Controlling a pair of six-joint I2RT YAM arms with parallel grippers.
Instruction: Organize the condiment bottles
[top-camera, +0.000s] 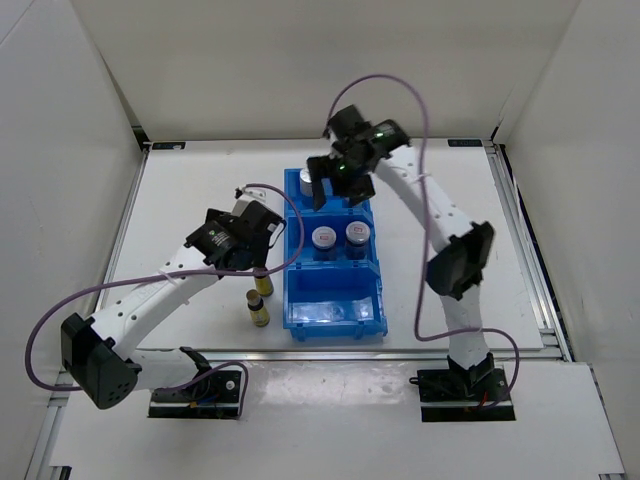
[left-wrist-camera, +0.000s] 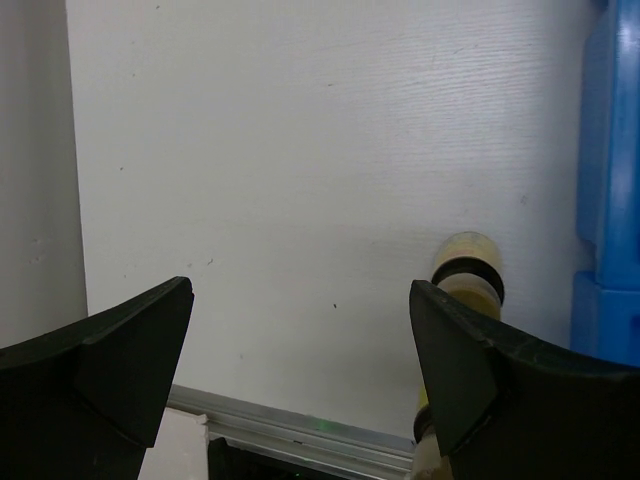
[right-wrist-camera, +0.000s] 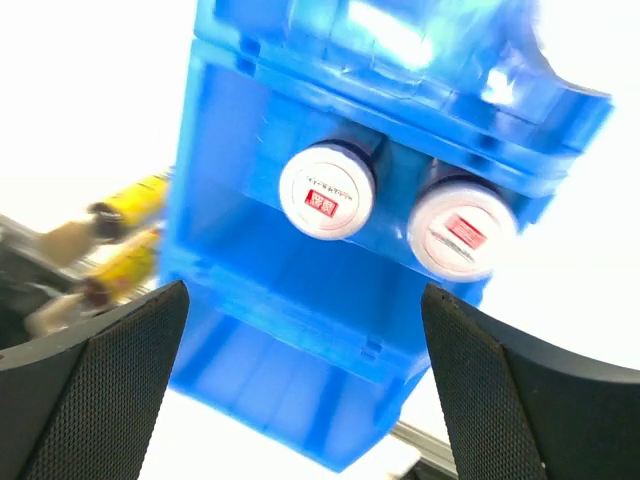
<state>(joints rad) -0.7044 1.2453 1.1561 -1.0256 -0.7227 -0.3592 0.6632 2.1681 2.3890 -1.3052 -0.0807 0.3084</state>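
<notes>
The left gripper (left-wrist-camera: 300, 290) is spread wide and grips nothing; one finger sits well above two slim yellow-brown tan-capped bottles (top-camera: 263, 284), both on the table just left of the blue three-compartment plastic bin (top-camera: 335, 312). The right gripper (right-wrist-camera: 305, 290) is also wide open and empty above the bin's far end, facing two squat silver-lidded jars (right-wrist-camera: 326, 192) side by side in the middle compartment — their round white labels (right-wrist-camera: 322, 200) carry red marks, print unreadable. The surface is a white table (top-camera: 190, 190) with aluminium edge rails (top-camera: 525, 260), enclosed by plain white walls (top-camera: 300, 70).
</notes>
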